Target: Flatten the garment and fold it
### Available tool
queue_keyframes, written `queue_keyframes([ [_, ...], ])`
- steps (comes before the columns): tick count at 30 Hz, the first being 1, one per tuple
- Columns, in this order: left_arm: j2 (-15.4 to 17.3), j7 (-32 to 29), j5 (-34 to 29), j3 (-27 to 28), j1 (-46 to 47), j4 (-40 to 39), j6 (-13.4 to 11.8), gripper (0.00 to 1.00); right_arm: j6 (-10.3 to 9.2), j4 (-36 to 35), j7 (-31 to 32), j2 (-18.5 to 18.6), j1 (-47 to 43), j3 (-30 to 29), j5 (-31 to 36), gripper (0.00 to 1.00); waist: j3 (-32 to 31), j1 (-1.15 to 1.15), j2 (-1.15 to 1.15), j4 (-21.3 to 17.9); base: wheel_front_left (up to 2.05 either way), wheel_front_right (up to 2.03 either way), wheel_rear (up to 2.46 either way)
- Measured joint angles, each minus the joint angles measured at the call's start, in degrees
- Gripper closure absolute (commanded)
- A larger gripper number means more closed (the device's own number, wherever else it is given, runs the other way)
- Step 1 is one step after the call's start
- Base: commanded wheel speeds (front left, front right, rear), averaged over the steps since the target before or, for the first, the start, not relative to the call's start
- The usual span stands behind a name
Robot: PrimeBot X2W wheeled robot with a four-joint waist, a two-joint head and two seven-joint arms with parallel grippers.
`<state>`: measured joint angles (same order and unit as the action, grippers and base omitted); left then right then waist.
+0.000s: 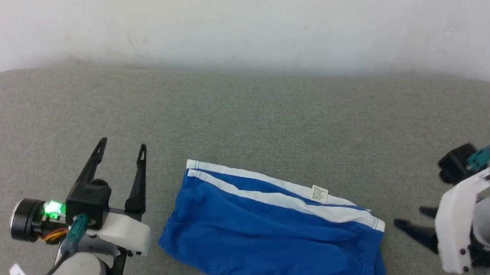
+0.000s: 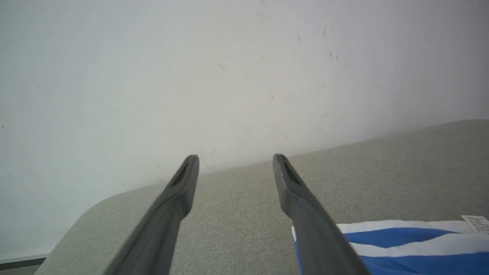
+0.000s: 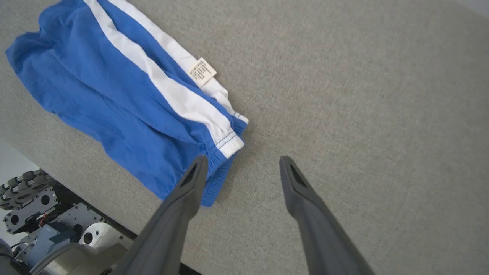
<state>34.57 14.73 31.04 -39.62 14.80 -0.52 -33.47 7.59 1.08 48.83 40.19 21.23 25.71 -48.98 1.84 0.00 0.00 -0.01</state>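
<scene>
Both empty and wide open, left end effector [image 1: 123, 144] and right end effector [image 1: 409, 216] should pinch corners of the shorts [image 1: 263, 236] evenly.

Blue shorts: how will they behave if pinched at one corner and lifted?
Likely floppy: the shorts lie thin and creased, so they'd drape and the fold would probably open. Probably light, the fabric looks thin. Pushed across the grey fabric surface, they'd likely bunch rather than slide.
</scene>
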Motion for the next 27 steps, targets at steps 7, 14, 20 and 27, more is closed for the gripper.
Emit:
queue_keyframes([
  [7, -5.7, 0.0, -8.6, 11.2, -7.9, -4.9, 1.2, 0.0, 0.0, 8.0, 3.6, -9.1, -2.5, -3.1, 4.6, 0.0, 2.1, 0.0, 0.0, 1.5, 0.0, 0.0, 0.0],
  [14, -12.9, 0.0, -13.3, 20.6, -13.4, -5.0, 7.6, 0.0, -0.04, 19.0, 0.2, -16.6, -2.6, -5.2, 9.4, 0.0, 4.3, 0.0, 0.0, 3.5, 0.0, 0.0, 0.0],
  [20, -18.6, 0.0, -19.2, 27.6, -16.2, -4.3, 14.2, 0.0, -0.04, 22.0, -3.3, -17.9, -2.2, -3.3, 10.6, 0.59, 5.3, 0.0, 0.0, 4.2, 0.0, 0.0, 0.0],
  [27, -21.5, 0.0, -23.7, 31.7, -17.2, -4.6, 18.9, 0.0, 0.02, 21.3, -6.5, -15.5, -1.0, -2.3, 7.8, 1.0, 4.3, 0.01, 0.0, 3.2, 0.0, 0.0, 0.0],
])
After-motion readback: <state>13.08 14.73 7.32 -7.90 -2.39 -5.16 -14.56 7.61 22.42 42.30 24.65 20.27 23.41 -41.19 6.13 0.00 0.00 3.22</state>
